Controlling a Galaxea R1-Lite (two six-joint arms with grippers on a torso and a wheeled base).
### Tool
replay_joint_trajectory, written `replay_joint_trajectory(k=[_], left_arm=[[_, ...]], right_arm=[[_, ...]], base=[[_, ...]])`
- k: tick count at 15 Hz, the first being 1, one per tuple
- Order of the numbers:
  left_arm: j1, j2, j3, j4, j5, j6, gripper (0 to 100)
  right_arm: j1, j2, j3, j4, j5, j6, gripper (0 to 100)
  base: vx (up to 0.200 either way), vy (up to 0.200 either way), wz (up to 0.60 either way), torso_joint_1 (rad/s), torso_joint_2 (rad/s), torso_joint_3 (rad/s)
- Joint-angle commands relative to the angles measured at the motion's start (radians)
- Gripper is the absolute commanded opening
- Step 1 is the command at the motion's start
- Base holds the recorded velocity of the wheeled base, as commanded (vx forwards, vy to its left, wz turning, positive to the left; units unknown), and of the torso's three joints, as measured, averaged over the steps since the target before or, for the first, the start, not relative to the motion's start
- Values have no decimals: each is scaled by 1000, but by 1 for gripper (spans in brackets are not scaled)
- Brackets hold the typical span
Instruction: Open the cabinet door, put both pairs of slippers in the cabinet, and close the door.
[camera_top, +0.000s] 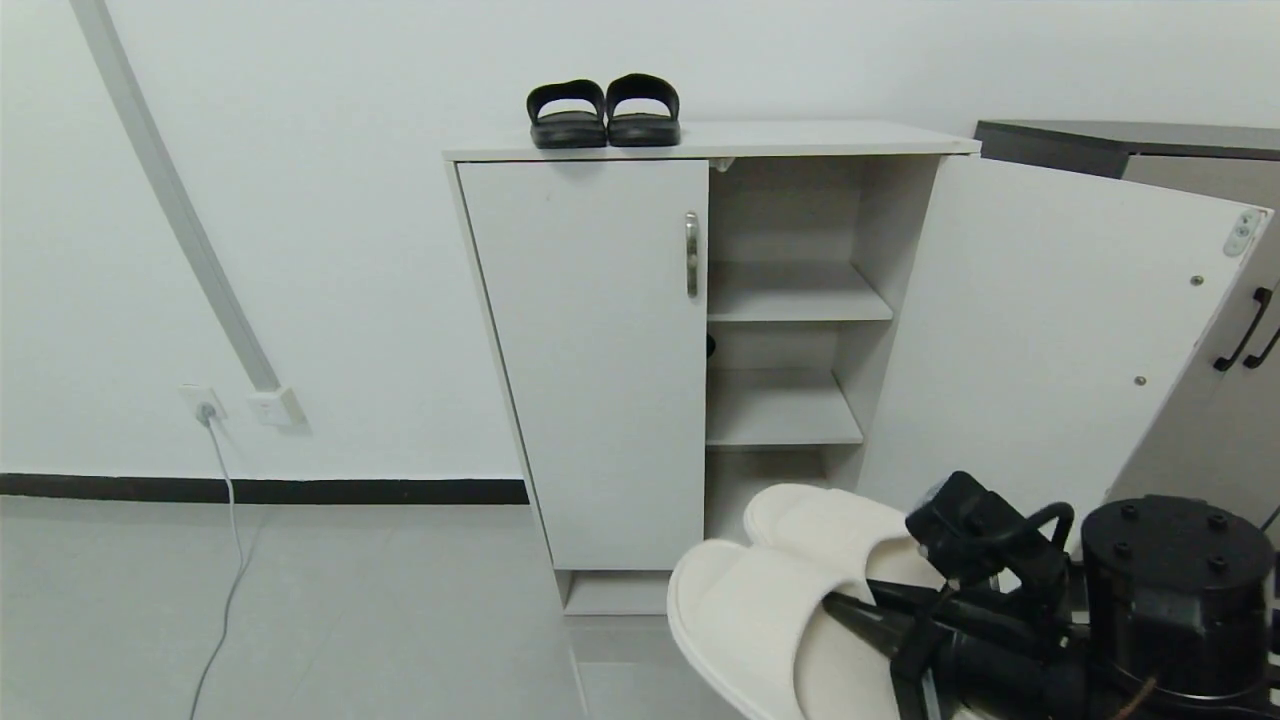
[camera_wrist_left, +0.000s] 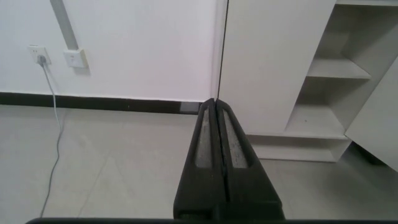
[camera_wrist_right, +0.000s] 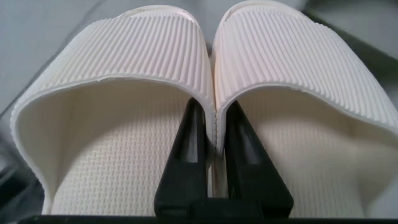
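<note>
So far only the first step looks done: the tall white cabinet (camera_top: 800, 138) has its right-hand door (camera_top: 1040, 330) swung wide. The pair of black rubber slides (camera_top: 604, 112) sits on its top by the front edge, and the pair of cream ribbed slippers (camera_top: 790, 590) hangs low before the opening, inner walls pinched together in the right gripper (camera_wrist_right: 214, 109); the left gripper (camera_wrist_left: 216, 109) is closed on nothing. Stowing both pairs and closing are left, I judge, and the bare shelves (camera_top: 780, 405) offer room, though the closed left door (camera_top: 585, 360) and the open door's edge narrow the entry.
</note>
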Motion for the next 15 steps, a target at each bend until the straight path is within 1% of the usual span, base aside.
replay_joint_trajectory(k=[1,2,3,4,6,8,11,15], left_arm=[[0,3,0,0,0,-1,0],[0,3,0,0,0,-1,0],[0,3,0,0,0,-1,0],[0,3,2,0,0,-1,0],[0,3,0,0,0,-1,0],[0,3,0,0,0,-1,0],[0,3,0,0,0,-1,0],[0,3,2,0,0,-1,0]], right_arm=[[64,115,-124,-1,-154,103,0],[82,190,-227,5,-269,159,0],[88,291,-334,5,-416,172,0],[96,360,-397,4,-500,184,0],[99,459,-475,-1,-612,213,0],[98,505,-511,-4,-663,241,0],[92,537,-543,-5,-718,271,0],[72,546,-541,-7,-720,276,0]], base=[[0,0,0,0,0,0],[0,0,0,0,0,0],[0,0,0,0,0,0],[0,0,0,0,0,0],[0,0,0,0,0,0],[0,0,0,0,0,0],[0,-200,0,4,4,4],[0,-200,0,1,4,-2]])
